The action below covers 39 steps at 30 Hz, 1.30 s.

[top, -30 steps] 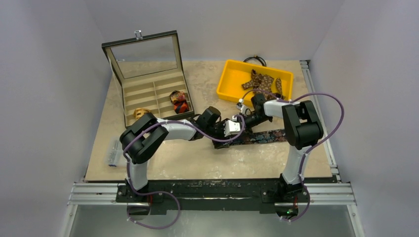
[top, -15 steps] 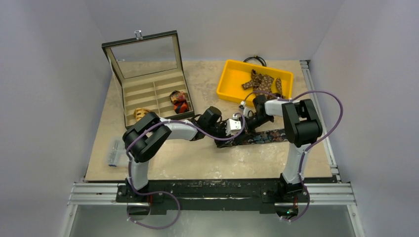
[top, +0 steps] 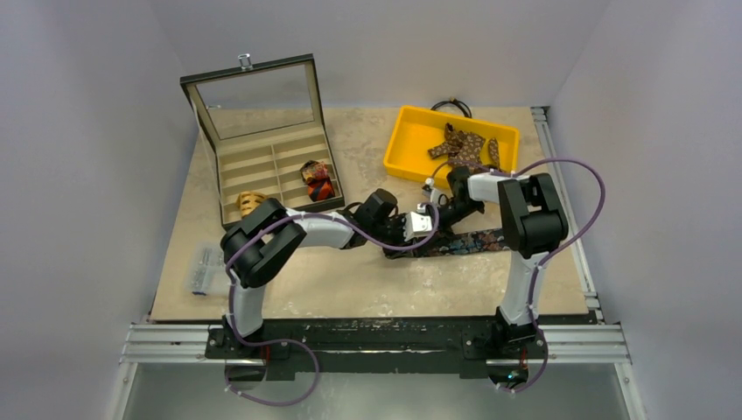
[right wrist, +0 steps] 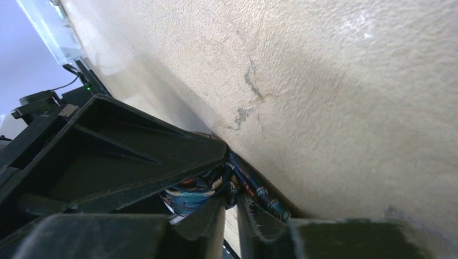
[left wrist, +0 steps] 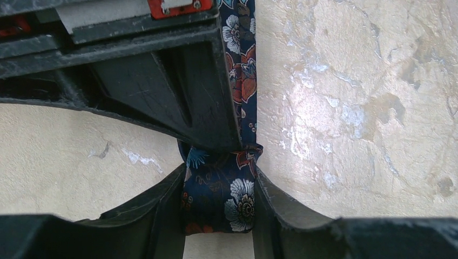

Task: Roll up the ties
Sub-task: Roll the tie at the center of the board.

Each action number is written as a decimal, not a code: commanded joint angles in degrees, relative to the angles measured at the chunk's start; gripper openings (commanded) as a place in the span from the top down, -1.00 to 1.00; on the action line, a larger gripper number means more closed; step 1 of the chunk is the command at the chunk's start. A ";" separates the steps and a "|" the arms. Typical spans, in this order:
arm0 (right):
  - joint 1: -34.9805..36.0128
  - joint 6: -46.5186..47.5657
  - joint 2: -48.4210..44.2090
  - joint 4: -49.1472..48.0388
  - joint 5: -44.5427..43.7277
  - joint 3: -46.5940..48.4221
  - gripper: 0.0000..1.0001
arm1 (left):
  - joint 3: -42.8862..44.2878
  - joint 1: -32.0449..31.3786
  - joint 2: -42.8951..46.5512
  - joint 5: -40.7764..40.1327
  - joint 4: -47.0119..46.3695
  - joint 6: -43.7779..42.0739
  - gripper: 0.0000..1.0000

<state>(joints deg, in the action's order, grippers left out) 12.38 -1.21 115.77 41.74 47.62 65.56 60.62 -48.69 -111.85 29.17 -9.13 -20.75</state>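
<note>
The tan tie (top: 251,201), coiled, sits in the near-left compartment of the open box (top: 254,166) at the left of your desk (top: 350,284). The red-orange tie (top: 318,180), also coiled, sits in a compartment on the box's right side. The box's glass lid stands raised behind them. Nearer you, at the desk's left edge, lies a small clear plastic piece (top: 199,271).

Moving right, your left arm stretches across to the navy floral tie (top: 468,241), which lies as a flat strip on the desk between the two arms. In the left wrist view your left fingers (left wrist: 156,221) are closed on that tie's doubled-over end, one pad against each side of the cloth. The right fingers (right wrist: 200,224) meet the same end from the far side. They stand almost together with a slim gap and their tips at the cloth, and you cannot tell whether they pinch it.

Farther right and back, the yellow tray (top: 411,153) holds the brown dotted ties (top: 464,144), lying loose. A black cable (top: 451,106) loops just behind the tray
</note>
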 commanded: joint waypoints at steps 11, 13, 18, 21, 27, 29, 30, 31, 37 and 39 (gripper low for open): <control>-0.24 1.70 -9.25 -1.28 5.06 0.14 0.05 | -1.31 -0.71 -1.60 -10.55 11.60 3.14 0.53; 0.77 -0.40 -8.07 -2.47 6.08 -0.34 0.09 | -0.51 -0.73 -1.85 -11.04 11.99 3.11 0.52; 1.59 0.83 -5.20 -3.11 4.32 0.24 0.48 | 0.20 -0.74 -2.01 -11.46 12.35 2.95 0.51; 1.02 4.26 -3.85 -1.41 1.20 0.62 1.00 | 0.13 -0.71 -1.77 -11.23 12.17 2.97 0.41; -0.33 7.02 -1.63 -3.10 -9.72 -0.50 1.00 | -2.12 1.17 1.28 -3.20 4.10 4.71 -0.16; -0.34 6.97 -1.43 -4.09 -12.02 -0.54 1.00 | -2.76 1.28 2.46 0.14 1.19 5.29 -0.25; -0.34 7.05 -1.34 -4.42 -13.06 -0.55 1.00 | -2.74 1.31 2.73 1.55 0.04 5.91 -0.27; -0.33 6.90 -1.21 -4.67 -13.83 -0.52 1.00 | -2.64 1.31 2.70 2.62 -1.25 6.92 -0.29; -0.19 7.14 -1.71 -3.93 -18.43 0.28 1.00 | 2.73 0.26 -2.08 2.30 -2.25 10.39 -0.28; -0.14 7.54 -2.12 -3.37 -19.37 0.48 1.00 | 4.50 -0.12 -3.74 1.39 -1.98 11.30 -0.26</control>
<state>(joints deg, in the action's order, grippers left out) 11.81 1.72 111.81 41.69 45.50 66.52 61.17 -47.90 -112.12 29.91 -10.33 -13.02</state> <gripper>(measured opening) 0.022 0.640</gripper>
